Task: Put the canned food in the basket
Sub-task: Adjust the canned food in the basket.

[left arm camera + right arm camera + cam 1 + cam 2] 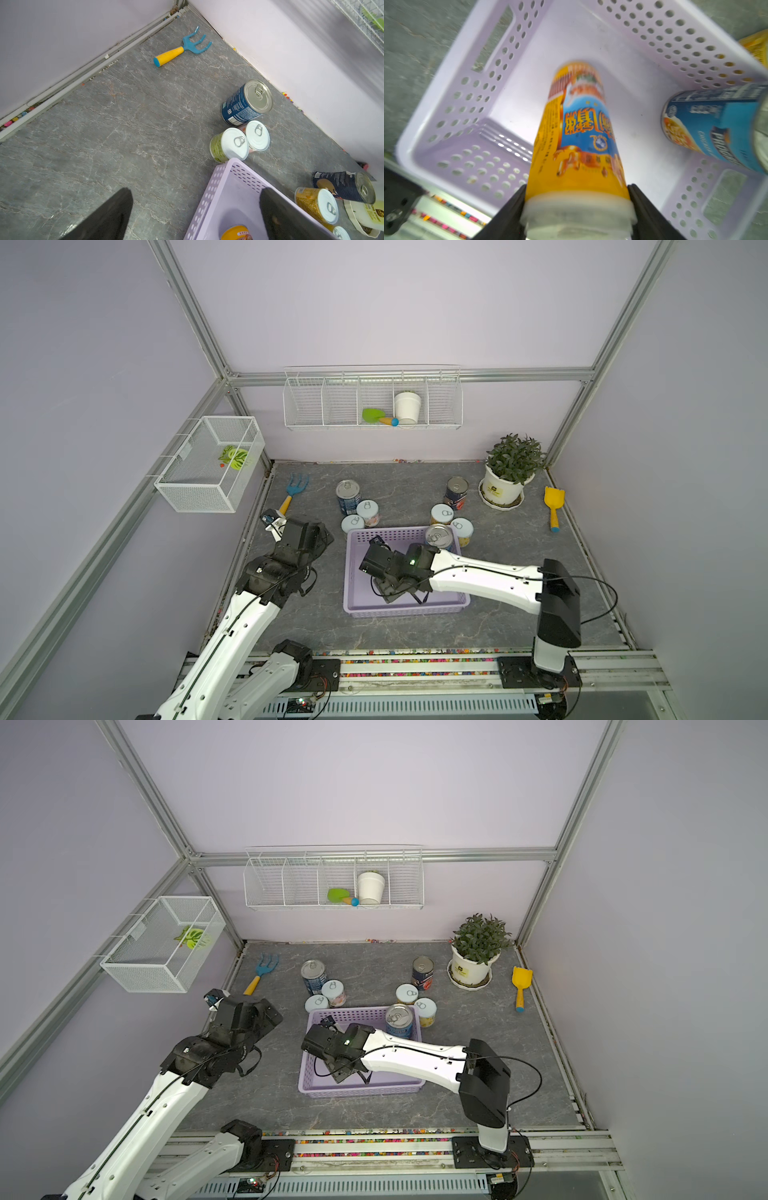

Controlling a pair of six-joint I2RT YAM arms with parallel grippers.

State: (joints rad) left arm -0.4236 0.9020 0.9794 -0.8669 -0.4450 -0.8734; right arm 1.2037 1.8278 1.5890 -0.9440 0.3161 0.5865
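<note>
two cans (577, 135) in basket (405, 608), three cans (367, 512) behind its left corner, three others (441, 514) behind its right corner

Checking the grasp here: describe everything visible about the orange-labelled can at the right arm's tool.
The orange can is a slim cylinder with a glossy orange-and-blue label bearing Chinese characters and a pale plastic lid. The right tool clamps its lid end from both sides. Its base points into the lavender basket; whether it touches the floor is unclear.
</note>
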